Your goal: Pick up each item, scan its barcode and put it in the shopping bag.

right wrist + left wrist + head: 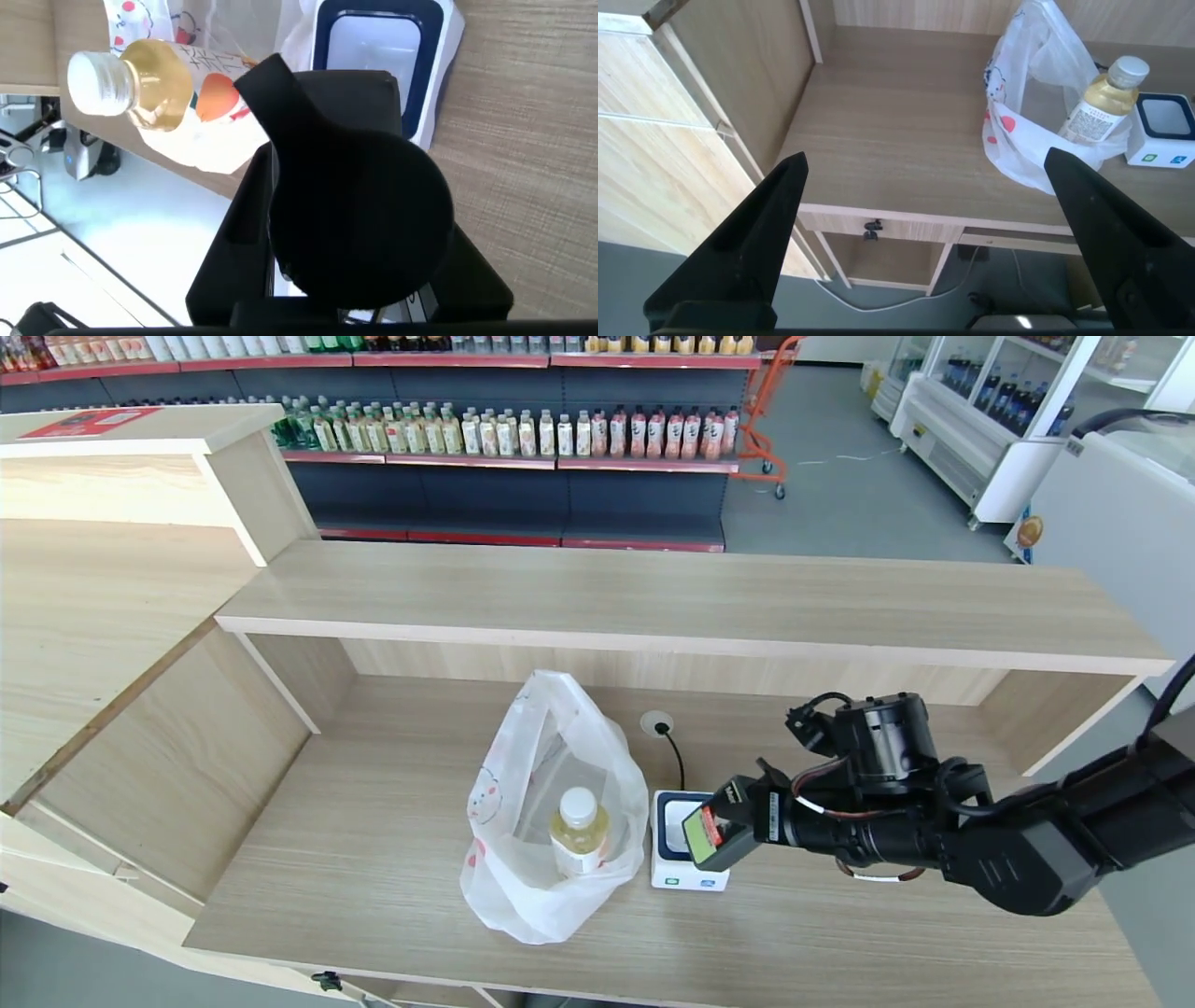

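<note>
A white plastic shopping bag stands open on the counter with a pale yellow drink bottle upright inside it. Just right of the bag sits a white barcode scanner with a dark glass face. My right gripper is shut on a small dark box with a green and red face, held right above the scanner. In the right wrist view the box covers part of the scanner, with the bottle beside it. My left gripper hangs open off the counter's front edge, the bag well beyond it.
The wooden counter is walled by a raised ledge behind and a side panel on the left. The scanner's cable runs to a socket at the back. Store shelves and freezers stand beyond.
</note>
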Robot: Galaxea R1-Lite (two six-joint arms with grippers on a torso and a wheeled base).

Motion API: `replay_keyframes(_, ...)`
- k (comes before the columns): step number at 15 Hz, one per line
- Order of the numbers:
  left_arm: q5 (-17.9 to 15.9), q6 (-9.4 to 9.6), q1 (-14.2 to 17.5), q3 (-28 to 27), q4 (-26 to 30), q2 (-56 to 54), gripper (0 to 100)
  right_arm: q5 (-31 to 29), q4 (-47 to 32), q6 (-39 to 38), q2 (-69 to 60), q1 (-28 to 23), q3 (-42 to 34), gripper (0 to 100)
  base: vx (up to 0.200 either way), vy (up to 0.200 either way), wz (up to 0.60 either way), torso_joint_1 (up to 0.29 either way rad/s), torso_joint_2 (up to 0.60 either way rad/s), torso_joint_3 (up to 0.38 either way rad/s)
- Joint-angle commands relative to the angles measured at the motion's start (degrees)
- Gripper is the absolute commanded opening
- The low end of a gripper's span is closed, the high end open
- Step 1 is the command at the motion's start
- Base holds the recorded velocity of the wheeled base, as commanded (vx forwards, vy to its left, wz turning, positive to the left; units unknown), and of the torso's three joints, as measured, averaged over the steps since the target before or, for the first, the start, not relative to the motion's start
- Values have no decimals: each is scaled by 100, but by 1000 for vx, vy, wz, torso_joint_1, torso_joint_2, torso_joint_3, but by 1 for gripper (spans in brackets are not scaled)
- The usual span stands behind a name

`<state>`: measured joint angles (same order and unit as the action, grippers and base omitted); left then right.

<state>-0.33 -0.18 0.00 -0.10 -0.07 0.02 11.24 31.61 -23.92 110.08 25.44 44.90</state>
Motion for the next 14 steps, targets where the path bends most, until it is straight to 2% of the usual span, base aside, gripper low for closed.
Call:
replay_keyframes(1, -2, 1, 0, 1, -1, -2, 100, 1, 3, 36, 453, 5, 344, 0, 0, 0, 0, 0, 0, 0)
replay_keyframes(5, -2, -8, 0, 1, -1, -2, 100, -8, 21, 388, 804, 5, 450, 0, 0, 0, 0, 0, 0, 0)
replay_keyframes(8, -2, -8, 0, 1, -1, -2, 100, -17, 311, 441, 989, 13, 529, 0, 0, 0, 0, 0, 0, 0)
replay_keyframes(14, -2, -8, 0, 1, -1, -2, 100, -17, 319, 546, 1209, 13, 748, 0, 0, 0, 0, 0, 0, 0)
